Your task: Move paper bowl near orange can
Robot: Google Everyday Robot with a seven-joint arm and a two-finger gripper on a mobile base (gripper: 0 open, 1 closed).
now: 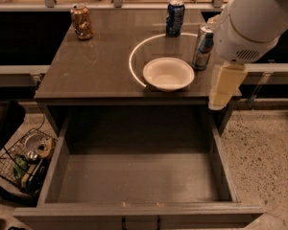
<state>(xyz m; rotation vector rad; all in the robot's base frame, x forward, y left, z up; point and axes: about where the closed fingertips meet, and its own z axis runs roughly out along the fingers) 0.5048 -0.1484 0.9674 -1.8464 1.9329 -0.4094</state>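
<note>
The off-white paper bowl (pixel 168 73) sits upright on the dark table top (pixel 96 66), near the front edge, right of centre. The orange can (pixel 81 21) stands at the table's back left corner, far from the bowl. My gripper (pixel 222 95) hangs from the white arm (pixel 252 25) at the table's front right corner. It is to the right of the bowl, apart from it, and holds nothing that shows.
A dark blue can (pixel 175 17) stands at the back, right of centre. A slim silver-and-blue can (pixel 202 47) stands just right of the bowl, close to my arm. An open drawer (pixel 139 176) juts out below the table. A wire basket (pixel 24 159) sits on the floor at left.
</note>
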